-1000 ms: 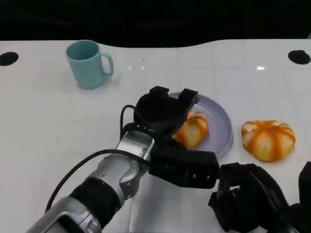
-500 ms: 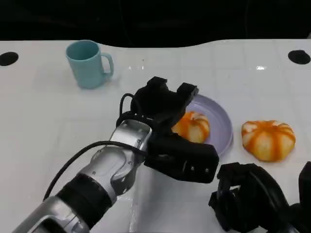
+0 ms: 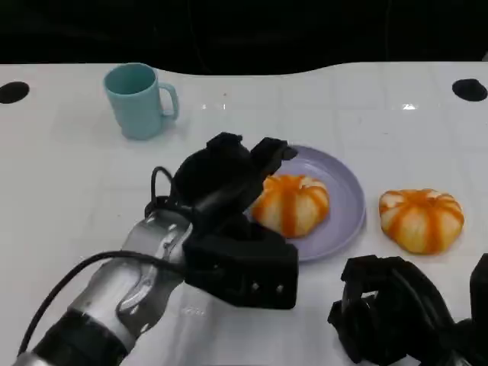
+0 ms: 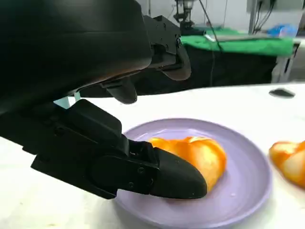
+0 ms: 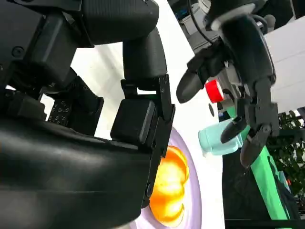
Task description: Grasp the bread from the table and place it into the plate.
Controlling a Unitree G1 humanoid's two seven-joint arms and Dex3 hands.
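Observation:
An orange-and-white striped bread (image 3: 290, 204) lies on the lilac plate (image 3: 347, 194), left of the plate's middle. My left hand (image 3: 229, 174) hovers at the plate's left rim, fingers apart, holding nothing; its fingers stand beside the bread without gripping it. In the left wrist view a fingertip (image 4: 176, 179) sits low in front of the bread (image 4: 202, 155) over the plate (image 4: 248, 193). A second bread (image 3: 422, 219) rests on the table right of the plate. My right hand (image 3: 393, 313) stays at the near right edge with nothing in it.
A light blue mug (image 3: 139, 99) stands at the back left, well away from the plate. Two black round holes (image 3: 469, 89) mark the far corners of the white table. The table's far edge meets a dark background.
My left hand has let go of the bread and moved up a little. The bread now lies free on the plate. The right hand is unchanged.

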